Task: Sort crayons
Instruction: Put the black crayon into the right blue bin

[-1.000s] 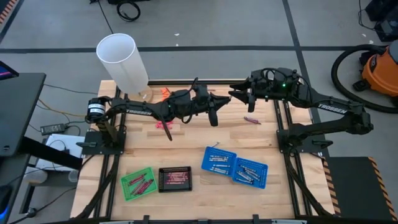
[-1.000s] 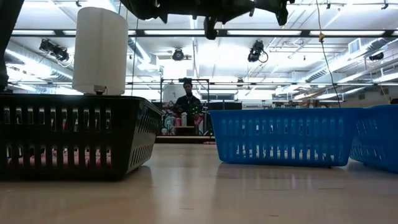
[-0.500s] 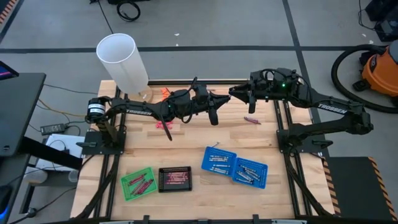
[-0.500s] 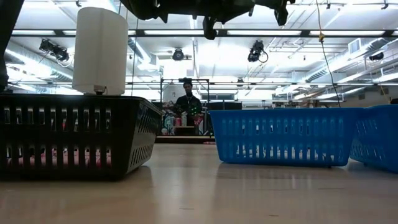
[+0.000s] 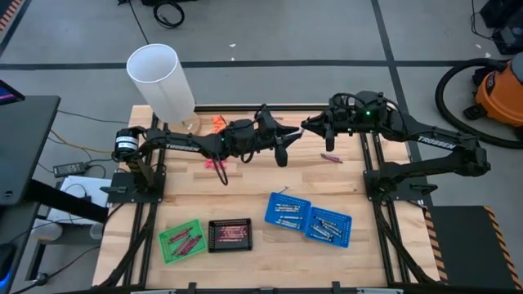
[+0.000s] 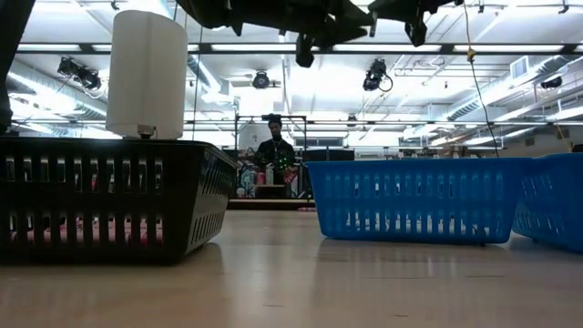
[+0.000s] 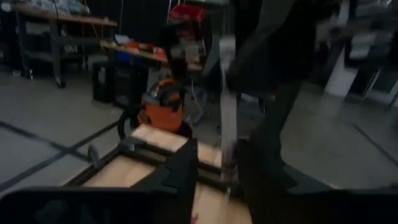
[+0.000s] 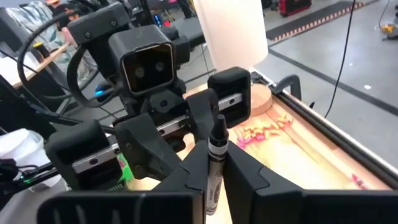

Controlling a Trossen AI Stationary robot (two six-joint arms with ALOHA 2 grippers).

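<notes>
Pinching a grey crayon (image 8: 217,140) between the narrowed fingers of the right gripper (image 8: 217,155), in the air above the middle of the table's (image 5: 245,192) far edge. Holding its long axis roughly upright before the left gripper (image 5: 292,135), facing tip to tip, fingers parted.

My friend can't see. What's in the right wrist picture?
The right end effector grips a slim grey-silver crayon upright, with the left end effector open just behind it. A tall white plastic tube stands beyond.
</notes>
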